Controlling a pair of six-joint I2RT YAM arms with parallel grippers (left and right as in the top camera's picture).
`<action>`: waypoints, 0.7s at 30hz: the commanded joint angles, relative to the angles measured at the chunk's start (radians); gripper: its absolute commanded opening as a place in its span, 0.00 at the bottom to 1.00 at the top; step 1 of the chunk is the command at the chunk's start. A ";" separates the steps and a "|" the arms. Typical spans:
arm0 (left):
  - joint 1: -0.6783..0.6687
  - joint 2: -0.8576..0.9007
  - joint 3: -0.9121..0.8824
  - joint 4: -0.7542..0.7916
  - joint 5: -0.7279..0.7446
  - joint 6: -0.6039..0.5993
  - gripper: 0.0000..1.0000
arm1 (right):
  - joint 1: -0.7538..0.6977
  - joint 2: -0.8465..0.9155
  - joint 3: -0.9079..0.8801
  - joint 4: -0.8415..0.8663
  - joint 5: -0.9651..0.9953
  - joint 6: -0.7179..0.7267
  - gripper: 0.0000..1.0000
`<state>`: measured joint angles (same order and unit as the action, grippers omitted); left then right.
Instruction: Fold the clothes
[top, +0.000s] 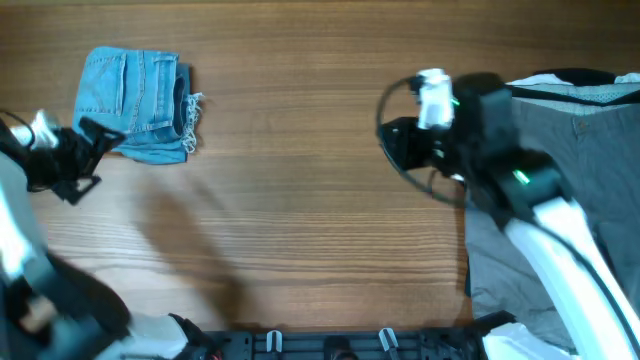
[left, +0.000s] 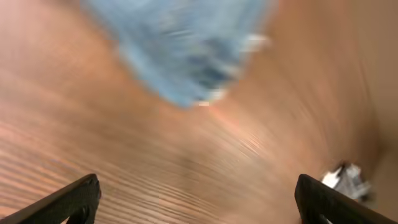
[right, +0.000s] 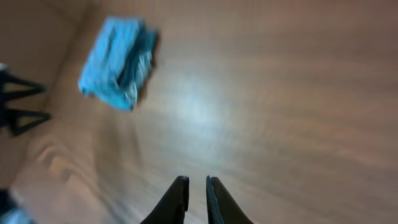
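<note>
Denim, light blue, the folded jeans (top: 140, 105) lie far left on the table (top: 320, 200), beside the left gripper (left: 198, 186), its fingers spread. Soft yet thick, they likely grip best at a folded edge. Rightward, the right gripper (right: 197, 182), fingers almost together and empty, hangs near grey trousers (top: 590, 150). No writing is readable.

you have: one wooden table (top: 320, 200), warm brown grain running side to side; pale glare mid-surface; black rail (top: 330, 345) along its near edge.
</note>
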<state>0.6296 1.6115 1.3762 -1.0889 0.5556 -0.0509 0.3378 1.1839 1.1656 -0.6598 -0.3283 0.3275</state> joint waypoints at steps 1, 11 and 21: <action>-0.163 -0.313 0.031 -0.011 0.029 0.247 1.00 | 0.003 -0.223 0.000 -0.004 0.173 -0.080 0.18; -0.325 -0.750 0.031 -0.203 -0.224 0.246 1.00 | 0.003 -0.568 -0.001 -0.201 0.179 -0.117 1.00; -0.325 -0.810 0.031 -0.210 -0.221 0.246 1.00 | 0.003 -0.562 -0.001 -0.259 0.183 -0.119 1.00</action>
<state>0.3092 0.8040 1.4071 -1.2991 0.3447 0.1791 0.3378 0.6178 1.1660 -0.8989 -0.1745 0.2249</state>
